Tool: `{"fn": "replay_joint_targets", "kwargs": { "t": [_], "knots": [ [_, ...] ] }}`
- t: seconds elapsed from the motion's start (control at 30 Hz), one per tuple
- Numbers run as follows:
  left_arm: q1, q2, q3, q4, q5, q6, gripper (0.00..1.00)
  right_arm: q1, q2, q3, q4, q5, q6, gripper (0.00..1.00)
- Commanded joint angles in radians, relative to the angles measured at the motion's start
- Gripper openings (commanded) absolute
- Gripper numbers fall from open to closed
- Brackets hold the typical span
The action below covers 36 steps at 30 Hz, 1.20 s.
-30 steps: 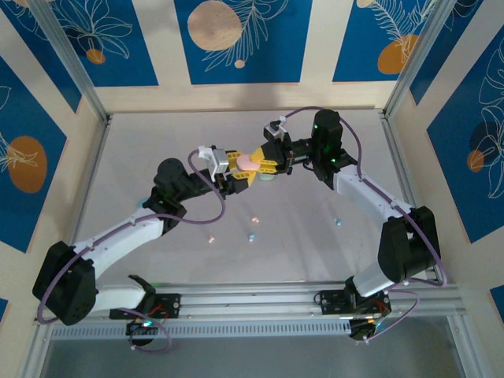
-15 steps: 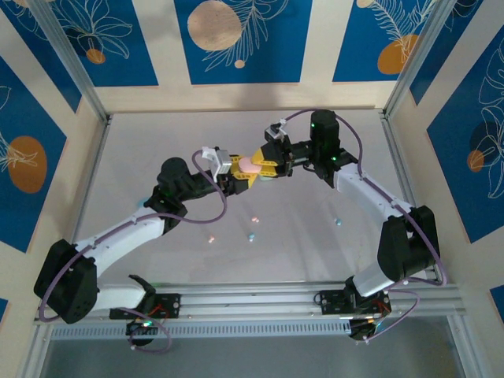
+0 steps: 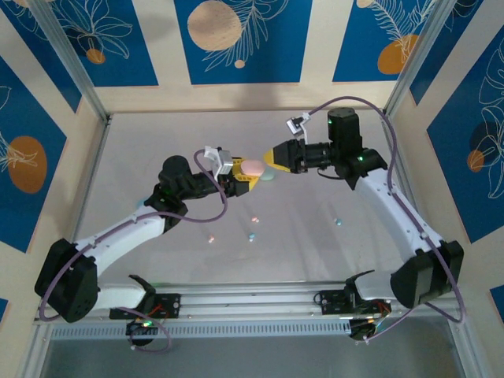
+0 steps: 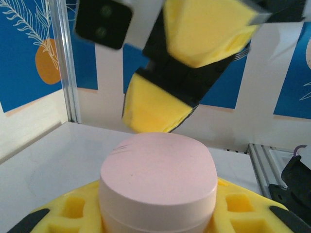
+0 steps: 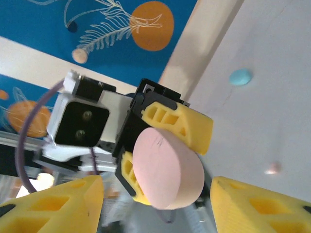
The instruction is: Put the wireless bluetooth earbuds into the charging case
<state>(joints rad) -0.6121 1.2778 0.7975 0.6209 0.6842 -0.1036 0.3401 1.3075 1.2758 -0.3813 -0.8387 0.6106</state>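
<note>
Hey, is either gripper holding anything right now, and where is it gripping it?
The left gripper pinches the pink charging case across its opposite side edges, flat face exposed. The right gripper stands open beside it, holding nothing.

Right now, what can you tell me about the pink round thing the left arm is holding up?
The pink case is a smooth, matte, pebble-shaped plastic box with a fine seam around its side, and its lid is closed. The left gripper clamps it by its sides between yellow pads, lifted above the table. The open right gripper faces it closely; whether they touch is unclear.
</note>
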Motion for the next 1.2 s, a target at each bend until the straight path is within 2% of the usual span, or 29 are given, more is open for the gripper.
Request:
{"fn": "replay_joint_targets", "kwargs": {
  "t": [0.0,0.23,0.5,0.73,1.17],
  "knots": [
    [-0.009,0.015,0.023,0.05,0.043,-0.048,0.26,0.028,-0.037,0.011,-0.169,0.17,-0.278,0.62],
    [-0.012,0.025,0.029,0.073,0.064,-0.08,0.25,0.119,-0.045,0.029,-0.231,0.308,-0.424,0.63],
    [-0.017,0.032,0.034,0.073,0.075,-0.085,0.26,0.128,-0.05,0.022,-0.202,0.353,-0.411,0.62],
    [-0.019,0.034,0.037,0.085,0.1,-0.091,0.26,0.126,-0.042,0.017,-0.201,0.441,-0.386,0.6],
    [-0.024,0.023,0.032,0.079,0.137,-0.087,0.26,0.106,-0.016,0.043,-0.15,0.391,-0.26,0.61]
  ]
}}
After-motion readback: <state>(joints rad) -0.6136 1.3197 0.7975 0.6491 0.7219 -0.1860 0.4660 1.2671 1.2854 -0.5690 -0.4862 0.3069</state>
